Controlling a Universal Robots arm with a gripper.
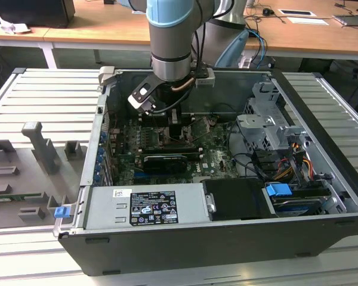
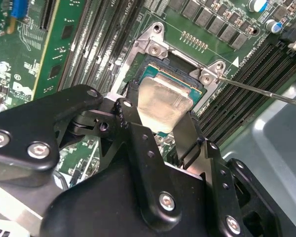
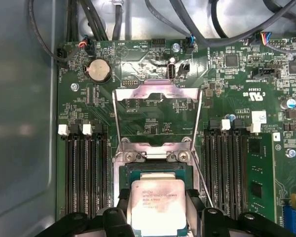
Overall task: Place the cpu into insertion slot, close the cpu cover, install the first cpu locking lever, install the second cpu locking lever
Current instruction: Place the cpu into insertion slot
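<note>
Inside the open computer case (image 1: 185, 250), the gripper (image 3: 158, 213) is clenched on the cpu (image 3: 156, 197), directly over the insertion slot (image 3: 153, 170). The cpu cover (image 3: 158, 92) stands raised at the slot's edge. Memory slots (image 3: 86, 173) flank it on both sides.

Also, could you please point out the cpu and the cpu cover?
cpu (image 3: 157, 207): first wrist view, centre of its silver face.
cpu cover (image 3: 158, 93): first wrist view, free-end bar of the open frame.

Exterior view: raised, looking down into the computer case (image 1: 167, 250). Both wrist views: close over the same socket (image 3: 133, 157) (image 2: 158, 48).
</note>
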